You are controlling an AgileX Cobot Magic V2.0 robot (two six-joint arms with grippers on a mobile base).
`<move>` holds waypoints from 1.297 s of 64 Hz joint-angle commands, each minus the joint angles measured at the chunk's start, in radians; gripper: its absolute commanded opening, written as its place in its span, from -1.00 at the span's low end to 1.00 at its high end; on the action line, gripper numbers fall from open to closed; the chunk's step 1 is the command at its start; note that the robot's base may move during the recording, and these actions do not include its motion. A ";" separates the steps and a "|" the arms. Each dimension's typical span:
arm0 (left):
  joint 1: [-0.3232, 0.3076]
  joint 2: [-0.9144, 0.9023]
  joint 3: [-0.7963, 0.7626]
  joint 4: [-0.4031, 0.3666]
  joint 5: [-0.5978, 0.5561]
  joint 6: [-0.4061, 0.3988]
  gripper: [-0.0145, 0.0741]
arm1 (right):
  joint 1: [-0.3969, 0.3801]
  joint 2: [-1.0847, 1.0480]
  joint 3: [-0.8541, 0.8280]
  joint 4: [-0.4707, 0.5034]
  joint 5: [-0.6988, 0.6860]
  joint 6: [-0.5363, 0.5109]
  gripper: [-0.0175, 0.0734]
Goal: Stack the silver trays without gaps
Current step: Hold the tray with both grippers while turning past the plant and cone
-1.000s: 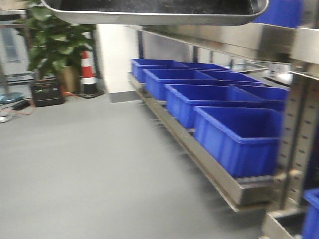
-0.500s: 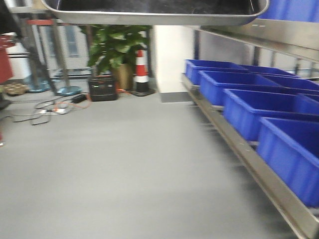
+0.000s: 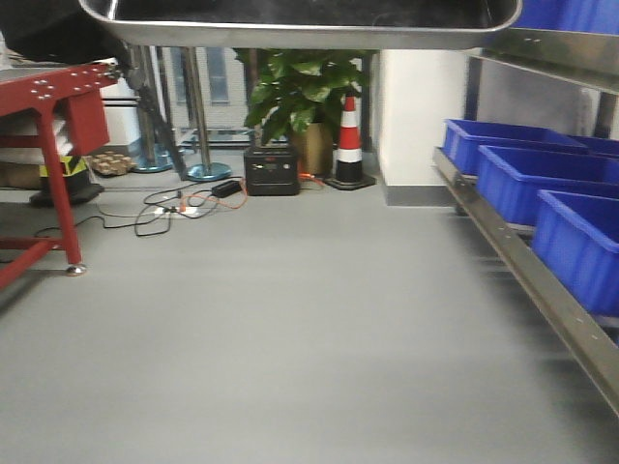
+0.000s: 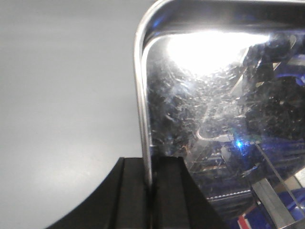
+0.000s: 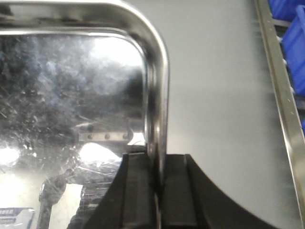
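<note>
Two black grippers are pinching a single silver tray (image 4: pixel 214 119) from opposite sides. The left gripper (image 4: pixel 152 191) is clamping its fingers over the tray's left rim, one finger inside the pan and one outside. The right gripper (image 5: pixel 159 191) is biting the right rim the same way, nearly closed on the thin rolled edge. Both are gripping partway along a rim, back from a rounded corner. The tray is hanging level in the air above the grey floor (image 3: pixel 290 338), touching nothing else, and its underside is filling the top of the front view. Along the right, blue bins (image 3: pixel 580 242) are sitting in a row on a long steel shelf rail (image 3: pixel 542 290). At the left edge, a red metal frame (image 3: pixel 53 164) is standing on the floor. Beyond it, loose cables (image 3: pixel 164 208) are trailing toward a black box (image 3: pixel 271 172), with a potted plant (image 3: pixel 305 92) and a striped traffic cone (image 3: pixel 349 140) standing just behind, by the far wall.
</note>
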 commanded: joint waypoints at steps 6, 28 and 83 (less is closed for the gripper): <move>-0.025 -0.011 -0.016 -0.025 -0.175 0.004 -0.71 | 0.015 0.002 -0.013 0.017 -0.443 -0.009 -0.78; -0.025 -0.011 -0.016 -0.025 -0.175 0.004 -0.71 | 0.015 0.002 -0.013 0.017 -0.446 -0.009 -0.78; -0.025 -0.011 -0.016 -0.022 -0.175 0.004 -0.71 | 0.015 0.002 -0.013 0.017 -0.452 -0.009 -0.78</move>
